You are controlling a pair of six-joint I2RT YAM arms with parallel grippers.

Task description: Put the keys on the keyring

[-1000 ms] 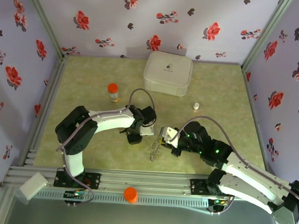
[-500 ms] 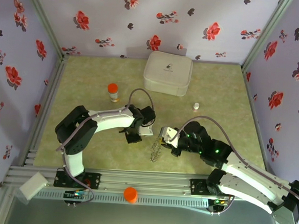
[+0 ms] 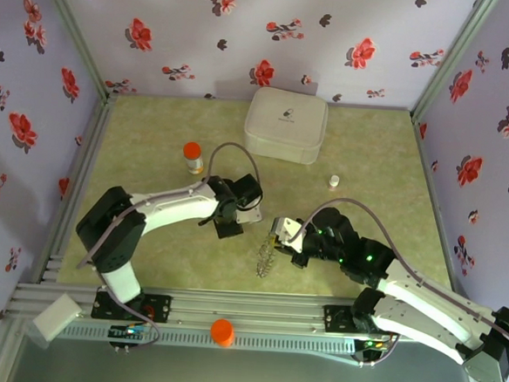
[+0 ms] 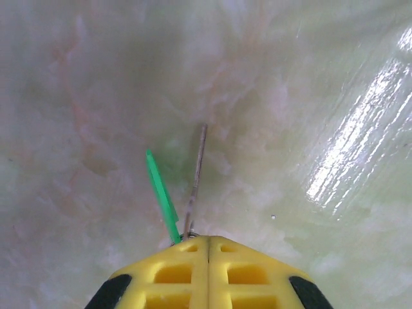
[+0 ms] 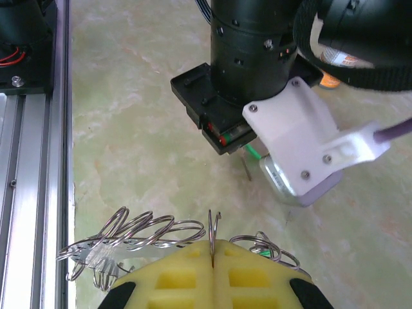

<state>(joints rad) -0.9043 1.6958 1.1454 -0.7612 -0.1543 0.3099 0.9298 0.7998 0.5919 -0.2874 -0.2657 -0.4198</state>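
You have the keys (image 4: 161, 196) in the left claw (image 4: 207, 241), whose yellow fingers are pressed together on them; a flat green plastic piece, seen on its edge, and a thin metal blade stick out toward the bench (image 4: 309, 96); whether this is one key or both, I cannot tell. I think they are held edge-on so that a thin part can slide between the wires.

The keyring (image 5: 148, 232) is just beside them, pinched in the right claw (image 5: 212, 248); one wire stands upright in the seam of the shut fingers, and the other loops fan out freely to both sides. It looks like bright, springy wire, not a limp chain; holding one loop probably keeps the bunch steady for threading.

The bench is glossy, pale green and marbled, so small metal can slide on it. Well apart stand an orange-capped bottle (image 3: 192, 156), a white case (image 3: 285, 125) and a small white vial (image 3: 333, 180).
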